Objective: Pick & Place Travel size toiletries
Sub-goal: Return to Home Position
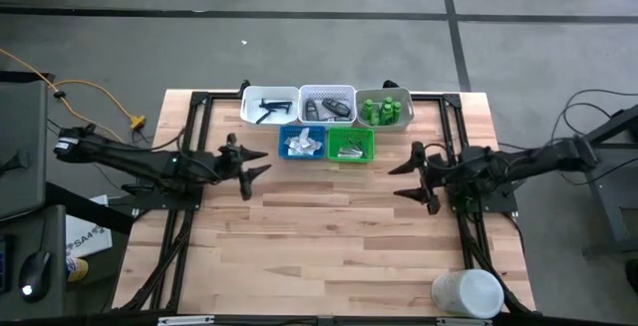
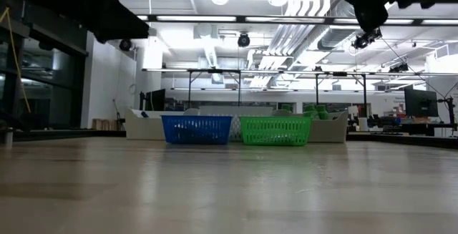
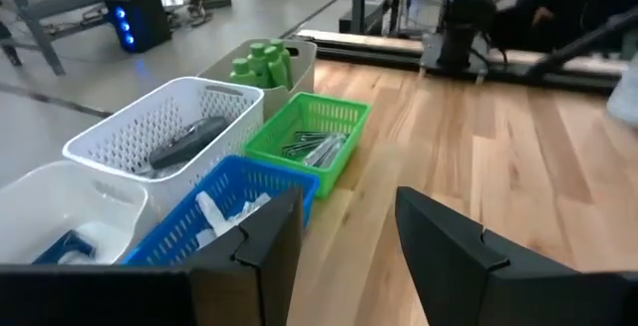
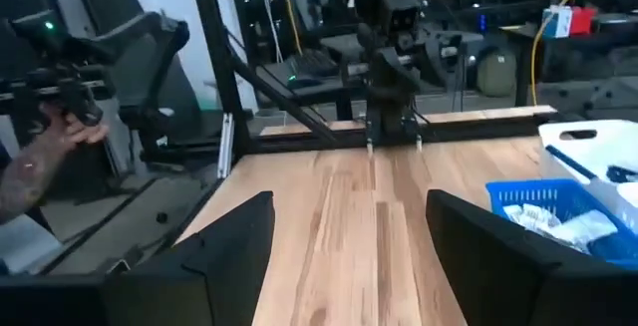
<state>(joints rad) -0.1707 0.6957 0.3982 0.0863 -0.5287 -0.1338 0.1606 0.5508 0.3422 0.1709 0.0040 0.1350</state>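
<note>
Left tool (image 3: pixel 347 204) near binned toiletries (image 3: pixel 317 147)

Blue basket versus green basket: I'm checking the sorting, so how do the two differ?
The blue basket holds white packets; the green basket holds thin sticks. In the high view the blue basket sits left of the green basket. Both are small slatted baskets, side by side on the table. The left gripper and right gripper hang open, clear of both.

Grey concrete floor (image 1: pixel 299 57), dark seams; ceiling strip lights (image 2: pixel 215 18), exposed ducts (image 2: pixel 300 5); wooden table (image 1: pixel 329 236).
</note>
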